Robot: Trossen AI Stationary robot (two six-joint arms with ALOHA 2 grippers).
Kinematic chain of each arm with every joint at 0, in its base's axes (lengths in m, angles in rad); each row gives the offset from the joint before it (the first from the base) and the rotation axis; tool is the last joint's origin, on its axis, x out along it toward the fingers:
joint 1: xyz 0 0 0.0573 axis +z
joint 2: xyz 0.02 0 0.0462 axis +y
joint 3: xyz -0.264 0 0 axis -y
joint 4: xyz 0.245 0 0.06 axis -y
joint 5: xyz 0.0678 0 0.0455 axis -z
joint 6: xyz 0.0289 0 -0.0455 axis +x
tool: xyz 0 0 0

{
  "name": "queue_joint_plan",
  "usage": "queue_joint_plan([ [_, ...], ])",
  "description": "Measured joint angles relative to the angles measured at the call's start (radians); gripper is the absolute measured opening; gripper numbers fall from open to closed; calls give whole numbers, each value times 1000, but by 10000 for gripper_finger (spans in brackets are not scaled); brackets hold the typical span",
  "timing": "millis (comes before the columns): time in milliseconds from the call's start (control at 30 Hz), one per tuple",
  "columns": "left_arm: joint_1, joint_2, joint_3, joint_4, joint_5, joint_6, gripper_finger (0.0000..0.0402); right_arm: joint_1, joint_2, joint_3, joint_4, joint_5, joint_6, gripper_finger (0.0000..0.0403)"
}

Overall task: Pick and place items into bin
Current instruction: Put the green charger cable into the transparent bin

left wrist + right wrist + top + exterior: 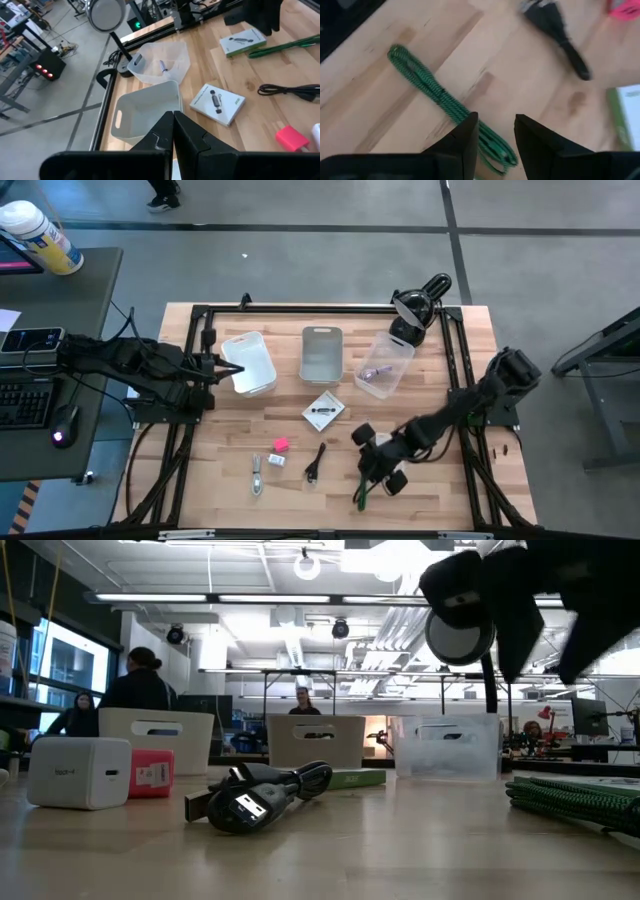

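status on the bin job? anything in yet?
Done: one small item lies in the clear bin. In hand: right end effector, open, is over the green cable, not gripping. Left: pink block, black cable, white card. Left end effector waits shut.

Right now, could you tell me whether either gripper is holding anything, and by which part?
Nothing is held. The right gripper is open over the green cable; the left gripper is shut and empty beside the white bin.

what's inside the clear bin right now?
The clear bin holds one small purplish-and-silver item, lying near its lower end; the left wrist view also shows it. The two opaque bins' contents can't be judged as fully; the middle grey bin looks empty from above.
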Motion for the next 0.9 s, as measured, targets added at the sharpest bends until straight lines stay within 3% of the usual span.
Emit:
queue_joint_plan([
  [267, 0, 0, 0, 0, 47, -3, 1, 26, 51, 0, 13, 33, 88, 117],
  [900, 0, 0, 0, 0, 47, -22, 1, 35, 107, 0, 27, -17, -94, 117],
])
